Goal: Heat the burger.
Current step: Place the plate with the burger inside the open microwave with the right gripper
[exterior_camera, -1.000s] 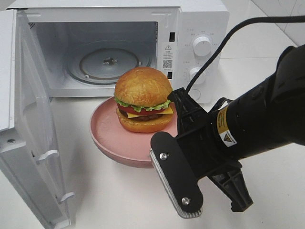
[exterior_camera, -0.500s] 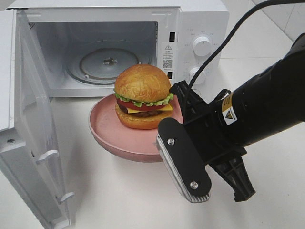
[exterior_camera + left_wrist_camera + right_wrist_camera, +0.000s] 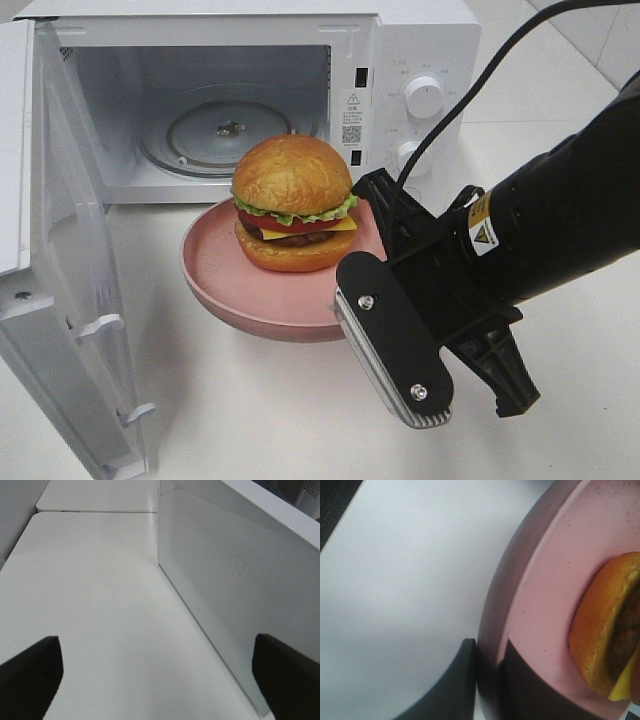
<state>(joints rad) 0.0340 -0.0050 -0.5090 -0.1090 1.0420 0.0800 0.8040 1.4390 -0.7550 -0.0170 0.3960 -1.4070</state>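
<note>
plate (image 3: 215, 275) with burger (image 3: 292, 200) has edged toward microwave (image 3: 425, 40), right gripper (image 3: 488, 660) clamped on rim

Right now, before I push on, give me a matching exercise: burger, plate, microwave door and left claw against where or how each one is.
Things:
1. burger
2. plate
3. microwave door
4. left claw

States:
A. swung wide open on its hinges
B. spread wide, holding nothing
C. rim pinched by the right claw
D. resting on the plate

Pairs: 1-D, 2-C, 3-A, 4-B
</note>
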